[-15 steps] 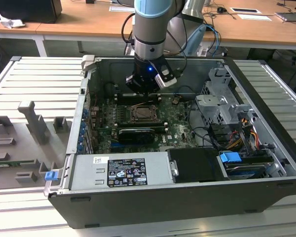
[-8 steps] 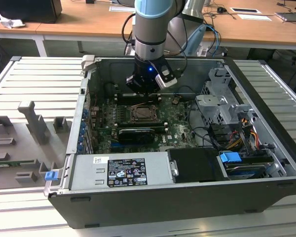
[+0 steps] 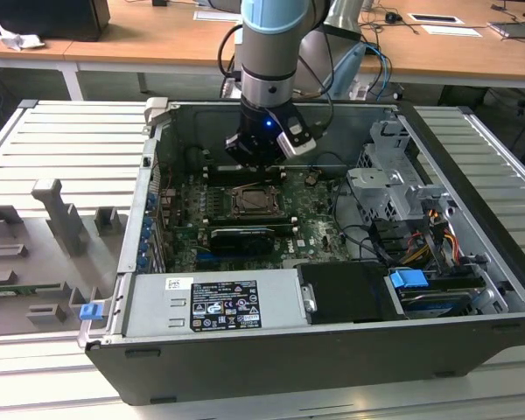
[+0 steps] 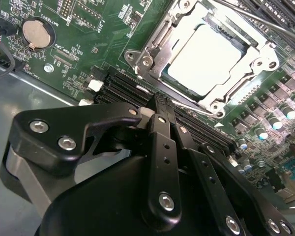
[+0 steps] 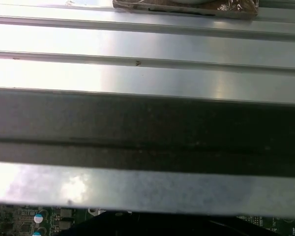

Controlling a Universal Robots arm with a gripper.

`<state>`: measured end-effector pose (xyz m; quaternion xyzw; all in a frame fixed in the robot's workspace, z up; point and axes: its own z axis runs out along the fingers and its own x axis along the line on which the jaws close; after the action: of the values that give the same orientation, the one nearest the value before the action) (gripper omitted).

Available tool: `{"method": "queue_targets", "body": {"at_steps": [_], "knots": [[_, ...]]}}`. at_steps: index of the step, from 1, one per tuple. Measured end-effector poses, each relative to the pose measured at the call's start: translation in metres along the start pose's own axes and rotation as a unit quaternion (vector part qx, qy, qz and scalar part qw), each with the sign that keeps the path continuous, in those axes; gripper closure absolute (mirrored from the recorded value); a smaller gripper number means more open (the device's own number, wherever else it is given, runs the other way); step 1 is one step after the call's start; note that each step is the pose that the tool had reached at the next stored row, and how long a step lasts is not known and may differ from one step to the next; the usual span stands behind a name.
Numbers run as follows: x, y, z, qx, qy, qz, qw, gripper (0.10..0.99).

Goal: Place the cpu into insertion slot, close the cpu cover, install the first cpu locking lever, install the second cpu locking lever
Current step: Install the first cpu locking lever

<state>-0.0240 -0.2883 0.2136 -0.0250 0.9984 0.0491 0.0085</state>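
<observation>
Black computer case (image 3: pixel 271 367) lies open on ribbed metal desk (image 3: pixel 61 149); white label on its power supply (image 3: pixel 223 304), print too small for me to read. Green circuit board (image 4: pixel 88 44) inside case. My gripper (image 4: pixel 160 105) hangs over board, just beside insertion slot (image 4: pixel 214 54), fingers (image 4: pixel 162 147) pressed together, holding nothing. Cpu cover (image 4: pixel 258 64) lies flat over slot. Cpu (image 4: pixel 206 56) sits in slot, pale top showing through cover's window.

Pale cpu (image 4: pixel 210 60) under closed cpu cover (image 4: pixel 163 46)
</observation>
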Motion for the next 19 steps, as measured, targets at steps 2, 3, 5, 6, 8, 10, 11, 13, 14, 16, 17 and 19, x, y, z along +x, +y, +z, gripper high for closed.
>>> {"method": "queue_targets", "body": {"at_steps": [2, 3, 5, 6, 8, 10, 11, 13, 14, 16, 17, 19], "knots": [[-0.0010, -0.0002, 0.0023, 0.0000, 0.0000, 0.000, 1.0000, 0.980], [-0.0021, -0.0002, 0.0040, 0.0001, 0.0000, 0.000, 1.0000, 0.980], [-0.0032, 0.0003, 0.0052, 0.0002, 0.0000, 0.000, 1.0000, 0.980], [-0.0047, 0.0005, 0.0083, 0.0005, 0.0000, 0.000, 1.0000, 0.980], [-0.0056, 0.0004, 0.0104, 0.0063, 0.0004, 0.000, 1.0000, 0.980], [-0.0057, 0.0008, 0.0071, 0.0063, 0.0003, 0.000, 1.0000, 0.980], [-0.0057, 0.0009, 0.0070, 0.0062, 0.0003, 0.000, 1.0000, 0.980], [-0.0057, 0.0008, 0.0075, 0.0106, 0.0006, 0.000, 0.9999, 0.980], [-0.0056, 0.0007, 0.0078, 0.0117, 0.0006, 0.000, 0.9999, 0.980], [-0.0056, 0.0006, 0.0089, 0.0148, 0.0008, 0.000, 0.9999, 0.980], [-0.0056, 0.0006, 0.0093, 0.0160, 0.0009, 0.000, 0.9999, 0.980], [-0.0055, 0.0004, 0.0106, 0.0205, 0.0012, 0.000, 0.9998, 0.980]]}}
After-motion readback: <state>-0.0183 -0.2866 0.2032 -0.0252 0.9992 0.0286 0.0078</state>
